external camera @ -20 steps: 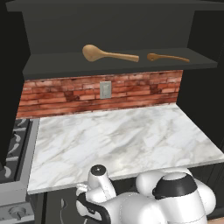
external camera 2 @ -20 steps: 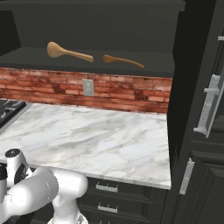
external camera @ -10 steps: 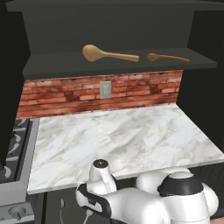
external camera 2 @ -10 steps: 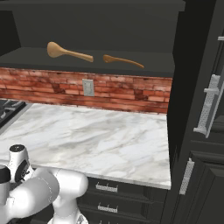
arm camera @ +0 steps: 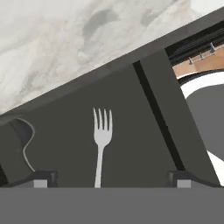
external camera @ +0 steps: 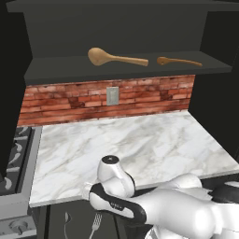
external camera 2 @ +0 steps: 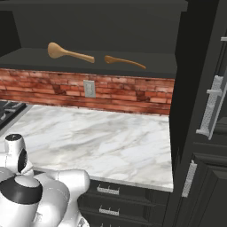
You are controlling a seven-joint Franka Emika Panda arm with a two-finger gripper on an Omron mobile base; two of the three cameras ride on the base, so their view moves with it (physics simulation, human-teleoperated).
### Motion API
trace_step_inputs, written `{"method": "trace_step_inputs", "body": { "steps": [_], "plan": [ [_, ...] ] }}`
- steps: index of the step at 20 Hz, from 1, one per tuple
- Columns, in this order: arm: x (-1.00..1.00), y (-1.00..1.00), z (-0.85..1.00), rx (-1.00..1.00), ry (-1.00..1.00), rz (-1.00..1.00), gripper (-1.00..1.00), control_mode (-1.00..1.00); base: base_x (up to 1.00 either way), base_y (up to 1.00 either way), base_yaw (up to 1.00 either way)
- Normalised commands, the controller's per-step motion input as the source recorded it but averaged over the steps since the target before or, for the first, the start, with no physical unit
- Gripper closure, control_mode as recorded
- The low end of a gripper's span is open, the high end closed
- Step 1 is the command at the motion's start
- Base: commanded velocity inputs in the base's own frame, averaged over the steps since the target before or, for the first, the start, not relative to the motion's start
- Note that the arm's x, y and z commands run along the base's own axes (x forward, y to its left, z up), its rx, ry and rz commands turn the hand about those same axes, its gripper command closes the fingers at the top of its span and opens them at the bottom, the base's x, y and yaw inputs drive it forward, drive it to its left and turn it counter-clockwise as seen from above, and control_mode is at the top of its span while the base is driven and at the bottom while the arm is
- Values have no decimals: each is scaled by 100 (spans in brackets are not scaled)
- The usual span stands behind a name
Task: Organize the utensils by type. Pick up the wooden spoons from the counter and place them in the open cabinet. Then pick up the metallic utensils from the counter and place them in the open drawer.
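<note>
Fork point(arm camera: 102, 139) and spoon point(arm camera: 24, 139) lie in the open drawer point(arm camera: 131, 131); end effector point(arm camera: 109, 178) fingers apart, empty.
Risk: lifting away, a fingertip could clip the drawer's edge or nudge the fork.

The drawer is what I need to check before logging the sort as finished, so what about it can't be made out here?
- Fork: hand view, handle end cut off by the bottom band.
- Metal spoon: hand view, dark against the drawer floor, lower handle behind the left fingertip.
- Drawer front: hand view, below the frame.
- Left base view: fork and spoon tiny, cut by the bottom edge; the arm covers the drawer's right part.
</note>
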Motion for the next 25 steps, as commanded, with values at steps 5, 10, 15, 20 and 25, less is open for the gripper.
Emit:
{"method": "trace_step_inputs", "body": {
  "steps": [5, 10, 15, 20, 25],
  "plan": [
    [-7, -42, 59, -6, 0, 0, -100, -100, 0, 0, 0],
    [0, -65, 50, -9, -4, 0, -100, -100, 0, 0, 0],
    [2, -76, 46, -9, -15, 0, -100, -100, 0, 0, 0],
    [0, -75, 42, -9, -33, 0, -100, -100, 0, 0, 0],
    [0, -81, 42, -8, -35, 8, -100, -100, 0, 0, 0]
  ]
}}
